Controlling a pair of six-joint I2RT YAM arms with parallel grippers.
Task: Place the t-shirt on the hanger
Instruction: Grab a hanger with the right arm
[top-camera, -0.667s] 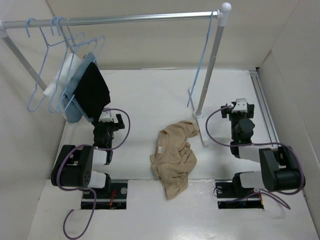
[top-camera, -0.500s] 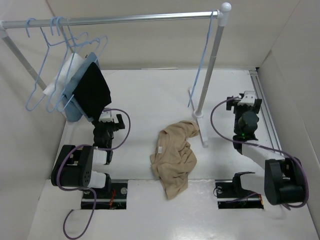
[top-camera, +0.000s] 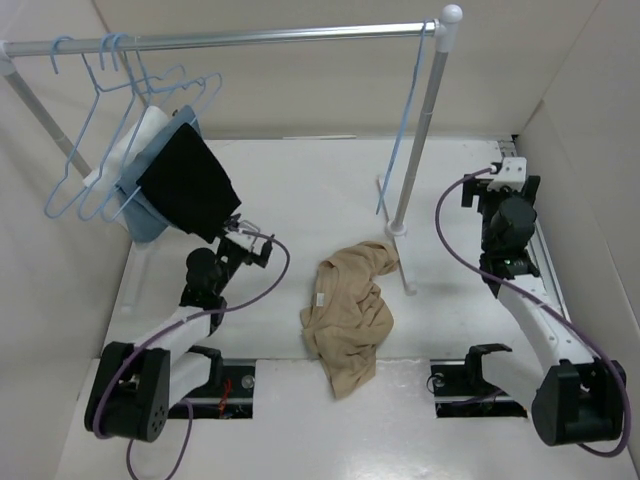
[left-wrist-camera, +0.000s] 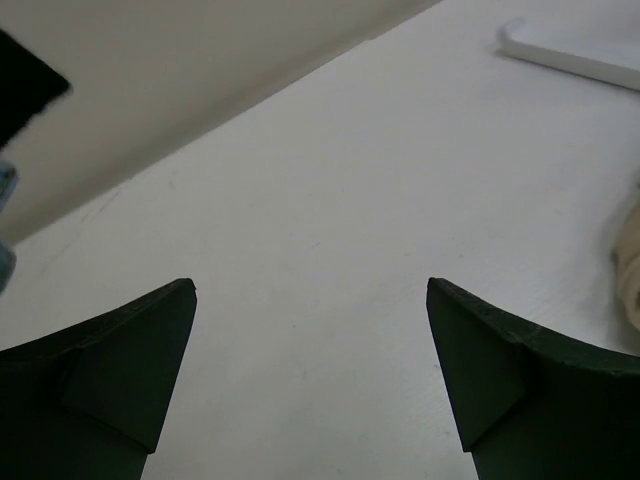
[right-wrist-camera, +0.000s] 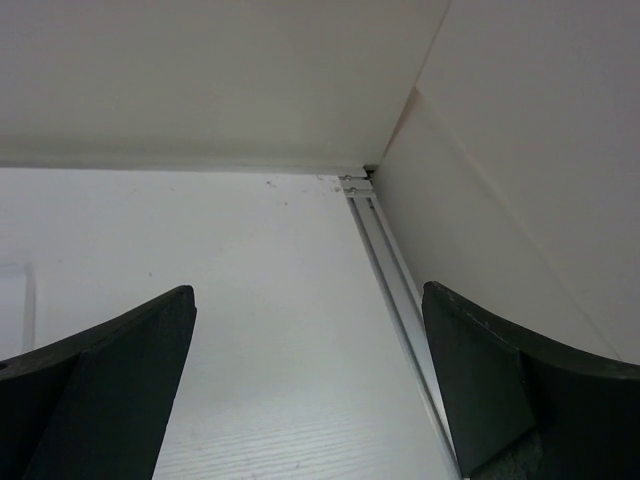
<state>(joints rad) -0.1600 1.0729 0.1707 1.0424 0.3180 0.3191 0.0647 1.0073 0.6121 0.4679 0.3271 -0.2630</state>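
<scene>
At the far left, a cluster of blue hangers (top-camera: 95, 160) hangs from the rail (top-camera: 250, 38) with a white, a light-blue and a black garment (top-camera: 188, 185). None of these are the task's things. The black one's lower corner hangs just beside the left hand (top-camera: 252, 244), so a careless lift could snag it and set the whole cluster swinging.

The left hand is spread wide and holds nothing. In its wrist view only bare desk (left-wrist-camera: 320, 200) lies between the fingers (left-wrist-camera: 120, 370), and a beige edge shows at the far right.

That edge is the t-shirt (top-camera: 348, 310), which lies crumpled on the desk near the middle, between the two arms, with its small white label (top-camera: 321, 298) facing up. The neck opening and shoulders are folded under, so a pinch here would likely gather several layers at once. The shirt would then come up as a wad, with no opening for the hanger.

Just right of it, the hanger (top-camera: 398, 135) hangs edge-on from the rail's right end, close against the upright post (top-camera: 428, 120) and well apart from the shirt. Its wire is thin and free to swing — a hand closing off-centre may knock it aside, pin it against the post, or push its hook off the rail end.

The right hand (top-camera: 510, 172) is at the far right, also spread and empty. Its camera faces the desk's far corner and an aluminium track (right-wrist-camera: 395, 270), not the hanger, so it has to turn left before it can reach, and the post stands in the way.
</scene>
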